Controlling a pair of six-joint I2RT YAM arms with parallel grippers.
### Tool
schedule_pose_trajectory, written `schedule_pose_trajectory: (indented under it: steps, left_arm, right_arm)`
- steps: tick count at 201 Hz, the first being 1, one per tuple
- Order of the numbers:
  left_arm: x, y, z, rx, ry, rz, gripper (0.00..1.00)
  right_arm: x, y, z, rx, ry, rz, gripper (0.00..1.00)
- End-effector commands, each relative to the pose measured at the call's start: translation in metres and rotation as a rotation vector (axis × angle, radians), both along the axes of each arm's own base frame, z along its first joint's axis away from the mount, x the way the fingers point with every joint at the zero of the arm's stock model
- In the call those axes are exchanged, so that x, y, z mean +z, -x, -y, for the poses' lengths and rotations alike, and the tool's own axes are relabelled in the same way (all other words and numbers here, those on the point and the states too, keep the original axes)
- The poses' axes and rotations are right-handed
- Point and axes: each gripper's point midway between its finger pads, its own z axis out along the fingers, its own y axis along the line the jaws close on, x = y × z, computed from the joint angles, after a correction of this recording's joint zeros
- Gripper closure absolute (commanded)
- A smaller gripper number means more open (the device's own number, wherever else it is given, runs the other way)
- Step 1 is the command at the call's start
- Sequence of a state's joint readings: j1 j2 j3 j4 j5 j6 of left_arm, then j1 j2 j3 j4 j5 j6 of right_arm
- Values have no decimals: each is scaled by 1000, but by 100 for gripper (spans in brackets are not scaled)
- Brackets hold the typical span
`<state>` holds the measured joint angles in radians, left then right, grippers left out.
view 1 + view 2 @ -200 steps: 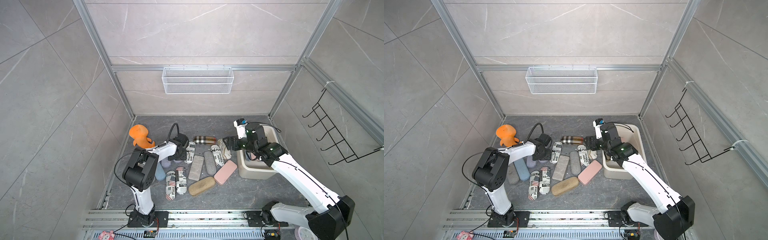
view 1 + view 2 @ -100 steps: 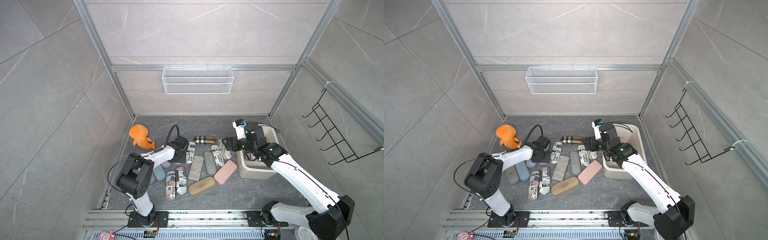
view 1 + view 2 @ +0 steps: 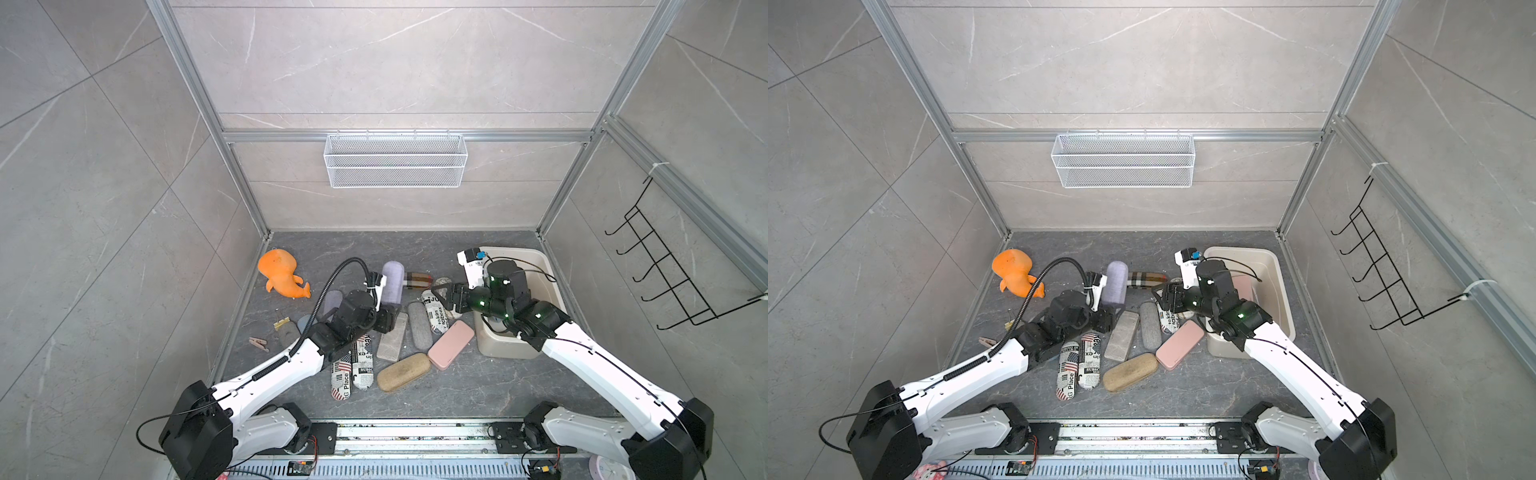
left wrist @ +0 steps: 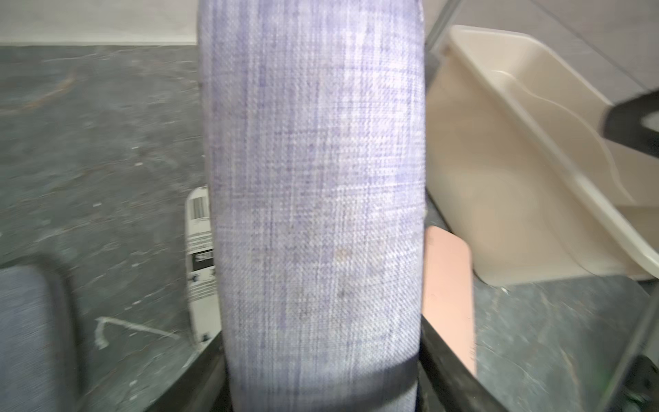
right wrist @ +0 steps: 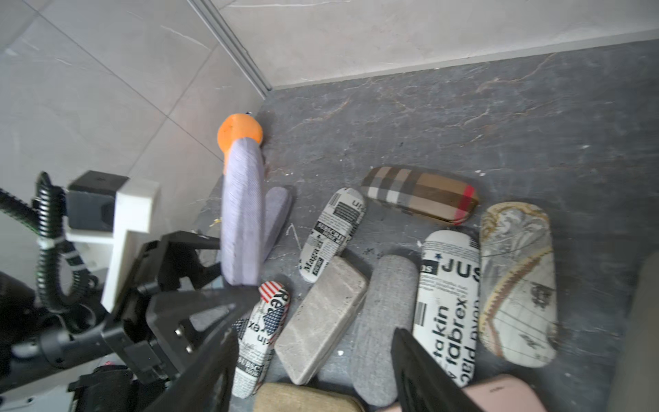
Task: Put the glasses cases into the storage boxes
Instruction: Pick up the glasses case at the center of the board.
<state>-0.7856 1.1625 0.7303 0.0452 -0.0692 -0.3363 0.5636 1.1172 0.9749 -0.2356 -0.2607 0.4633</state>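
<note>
My left gripper (image 3: 385,318) (image 3: 1103,319) (image 4: 321,387) is shut on the lower end of a lilac fabric glasses case (image 3: 392,282) (image 3: 1116,284) (image 4: 313,178) (image 5: 242,214), which stands upright above the floor. Several more glasses cases lie between the arms: plaid (image 3: 417,280) (image 5: 420,194), newspaper-print (image 3: 436,318) (image 5: 449,303), map-print (image 5: 517,281), grey (image 3: 419,330), pink (image 3: 451,345) and tan (image 3: 403,372). Open and holding nothing, my right gripper (image 3: 442,293) (image 3: 1165,297) (image 5: 313,356) hovers over them. The cream storage box (image 3: 546,272) (image 3: 1278,282) (image 4: 499,171) stands to the right, under my right arm.
An orange plush toy (image 3: 282,276) lies at the back left by the wall. Two clothespins (image 3: 258,343) lie near the left edge. A white wire basket (image 3: 395,162) hangs on the back wall and a black hook rack (image 3: 665,278) on the right wall.
My left gripper has closed on the lilac case and raised it upright off the floor. The right gripper's jaws have narrowed somewhat and it has edged left.
</note>
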Motion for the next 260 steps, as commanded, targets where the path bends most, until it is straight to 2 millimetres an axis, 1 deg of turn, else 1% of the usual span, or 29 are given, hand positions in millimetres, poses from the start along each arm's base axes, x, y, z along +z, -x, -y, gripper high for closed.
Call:
schedule_pose_trajectory:
  steps: [1, 12, 29, 39, 56, 69, 85, 98, 113, 129, 153, 168, 186, 196, 228, 260]
  left_arm:
    - [56, 6, 26, -79, 168, 156, 46]
    - [57, 13, 35, -111, 185, 163, 46]
    - [55, 17, 46, -137, 190, 166, 46]
    - [57, 19, 52, -148, 205, 172, 46]
    - [59, 22, 62, -162, 241, 177, 46]
    - [61, 23, 69, -178, 243, 190, 46]
    - [60, 24, 77, -194, 232, 188, 46]
    - [61, 25, 80, -198, 234, 186, 46]
    - [62, 24, 81, -198, 235, 188, 46]
    - [62, 23, 81, -191, 231, 188, 46]
    - [63, 23, 79, -182, 234, 187, 46]
    - [61, 22, 77, -176, 227, 189, 46]
    - [61, 21, 76, -165, 225, 191, 46]
    - [62, 21, 75, -165, 226, 196, 46]
    - [65, 19, 75, -161, 226, 208, 46]
    - [65, 19, 78, -166, 229, 212, 46]
  right_arm:
    - [28, 12, -10, 53, -140, 38, 30]
    - [21, 20, -8, 75, -121, 25, 29]
    - [9, 30, 6, 37, -78, 16, 26]
    - [6, 35, 12, 24, -76, 19, 24]
    - [4, 43, 15, 25, -101, 15, 23]
    - [1, 42, 18, 0, -123, 15, 23]
    - [5, 33, 20, -48, -158, 31, 26]
    - [14, 26, 14, -42, -180, 48, 31]
    - [21, 18, 5, -19, -185, 66, 38]
    - [24, 12, -3, -3, -197, 68, 41]
    - [20, 6, -15, 33, -206, 53, 41]
    - [17, 2, -19, 33, -210, 41, 41]
    - [16, 3, -27, 62, -224, 36, 41]
    - [13, 1, -29, 57, -218, 26, 42]
    - [8, -1, -36, 65, -219, 12, 46]
    - [7, 0, -41, 72, -204, 12, 55]
